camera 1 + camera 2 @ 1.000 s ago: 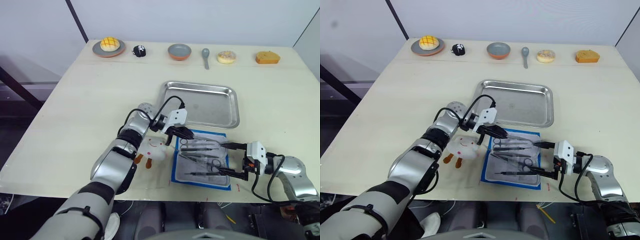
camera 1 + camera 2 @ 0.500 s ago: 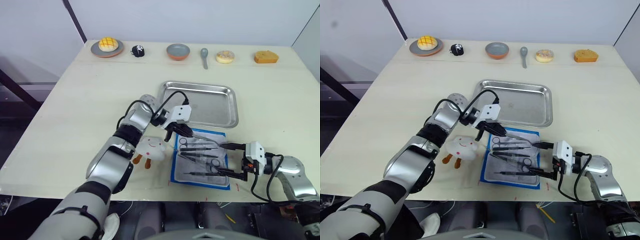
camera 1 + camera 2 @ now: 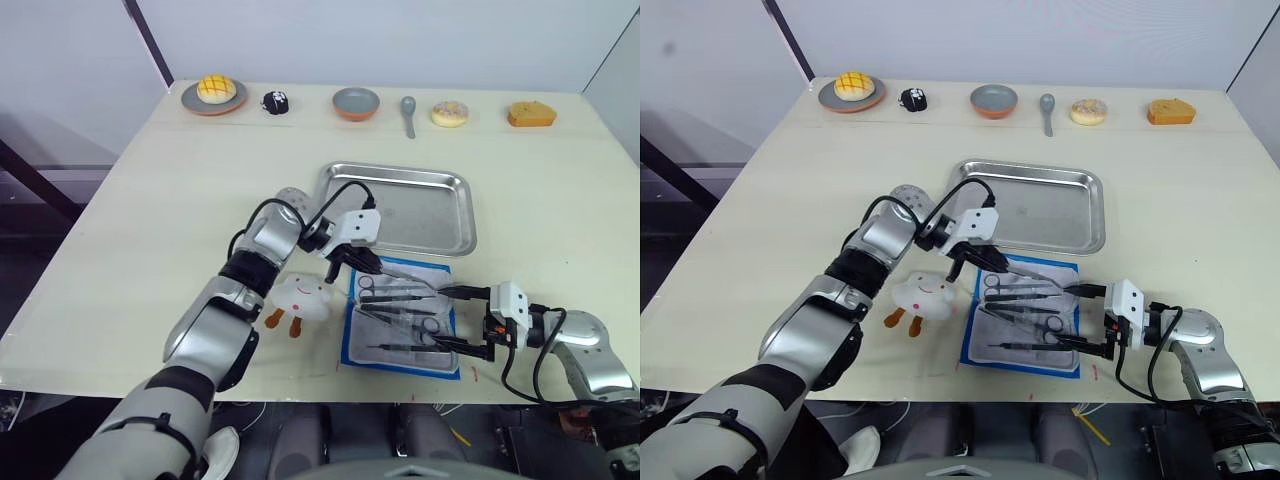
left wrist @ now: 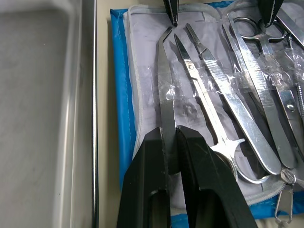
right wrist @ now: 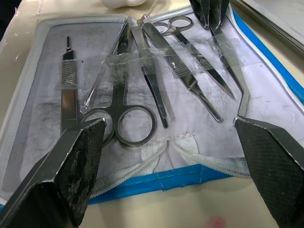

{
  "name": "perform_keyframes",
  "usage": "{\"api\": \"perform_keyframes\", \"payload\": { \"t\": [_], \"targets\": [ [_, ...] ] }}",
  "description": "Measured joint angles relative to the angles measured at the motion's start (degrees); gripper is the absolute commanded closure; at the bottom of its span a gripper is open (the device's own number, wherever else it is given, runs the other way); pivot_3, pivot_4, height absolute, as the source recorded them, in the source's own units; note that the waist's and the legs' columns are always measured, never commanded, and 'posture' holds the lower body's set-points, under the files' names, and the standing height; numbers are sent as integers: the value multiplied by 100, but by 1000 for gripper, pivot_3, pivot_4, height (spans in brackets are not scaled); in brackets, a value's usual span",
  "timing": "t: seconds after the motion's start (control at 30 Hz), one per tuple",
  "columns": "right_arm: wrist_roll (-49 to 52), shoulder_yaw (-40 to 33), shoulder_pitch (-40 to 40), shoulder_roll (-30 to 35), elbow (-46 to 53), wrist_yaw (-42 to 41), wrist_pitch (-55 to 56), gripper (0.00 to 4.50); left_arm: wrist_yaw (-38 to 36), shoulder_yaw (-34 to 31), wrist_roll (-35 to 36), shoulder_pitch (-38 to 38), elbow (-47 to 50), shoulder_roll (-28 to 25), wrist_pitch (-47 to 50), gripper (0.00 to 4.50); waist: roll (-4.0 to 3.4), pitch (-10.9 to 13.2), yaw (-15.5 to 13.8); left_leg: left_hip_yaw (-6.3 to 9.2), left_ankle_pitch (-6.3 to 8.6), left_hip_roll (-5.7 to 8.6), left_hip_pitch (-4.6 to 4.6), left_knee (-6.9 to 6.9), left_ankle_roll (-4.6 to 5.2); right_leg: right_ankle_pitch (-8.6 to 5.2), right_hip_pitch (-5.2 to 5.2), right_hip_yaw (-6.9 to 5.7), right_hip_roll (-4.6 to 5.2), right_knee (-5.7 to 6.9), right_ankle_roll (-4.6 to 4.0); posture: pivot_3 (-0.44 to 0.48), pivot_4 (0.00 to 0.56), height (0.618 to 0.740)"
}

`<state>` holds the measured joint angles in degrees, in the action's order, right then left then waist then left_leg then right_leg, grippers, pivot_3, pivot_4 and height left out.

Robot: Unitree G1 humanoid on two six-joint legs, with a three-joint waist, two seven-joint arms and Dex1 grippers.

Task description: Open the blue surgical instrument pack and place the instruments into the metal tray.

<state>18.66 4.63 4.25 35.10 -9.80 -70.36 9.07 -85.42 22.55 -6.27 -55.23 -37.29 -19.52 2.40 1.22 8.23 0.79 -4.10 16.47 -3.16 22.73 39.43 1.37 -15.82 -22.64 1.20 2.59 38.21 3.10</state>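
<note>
With blue fabric instrument pack [image 3: 402,325] unzipped flat on pale tabletop [image 3: 150,200]: slim silver instruments [image 5: 156,71] all inside, shiny steel tray [image 3: 399,208] empty. Left tool [image 4: 170,142] clenched on bent forceps [image 4: 164,76]; right tool [image 3: 456,318] spread wide.

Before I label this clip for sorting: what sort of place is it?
Likely a staged robot test bench, not a clinic: an open pack of instruments beside a tray, with toy foods lined up along the table.

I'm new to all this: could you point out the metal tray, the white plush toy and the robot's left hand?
metal tray [image 3: 420,215], left eye view, bare floor.
white plush toy [image 3: 303,295], left eye view, its face.
left hand [image 4: 171,147], left wrist view, between the fingertips, shut on an instrument.
</note>
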Motion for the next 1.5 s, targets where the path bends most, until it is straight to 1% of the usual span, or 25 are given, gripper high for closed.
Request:
{"api": "perform_keyframes", "payload": {
  "t": [0.3,0.87,1.33,1.5],
  "targets": [
    [-8,9,7,0,0,4,-4,0,-185,8,30,-11,445,-166,299,4476,0,0,1,0,0,0,-3,0,0,0,0,4,0,3,0,0,150,732],
    [-20,25,33,2,-3,4,-21,0,-292,16,88,-15,540,-451,491,4476,0,0,4,1,0,0,-4,0,0,0,0,5,0,4,0,0,150,732],
    [-24,95,98,16,-15,17,-51,0,-340,23,187,-17,1081,-880,868,4476,2,-1,11,2,0,-2,-9,0,0,0,-1,10,-1,9,0,0,150,732],
    [-24,109,107,15,-15,27,-67,0,-377,50,194,-17,1268,-1145,994,4476,2,-1,16,2,1,-3,-11,0,1,0,-1,13,-2,11,0,0,150,732]
  ]
}}
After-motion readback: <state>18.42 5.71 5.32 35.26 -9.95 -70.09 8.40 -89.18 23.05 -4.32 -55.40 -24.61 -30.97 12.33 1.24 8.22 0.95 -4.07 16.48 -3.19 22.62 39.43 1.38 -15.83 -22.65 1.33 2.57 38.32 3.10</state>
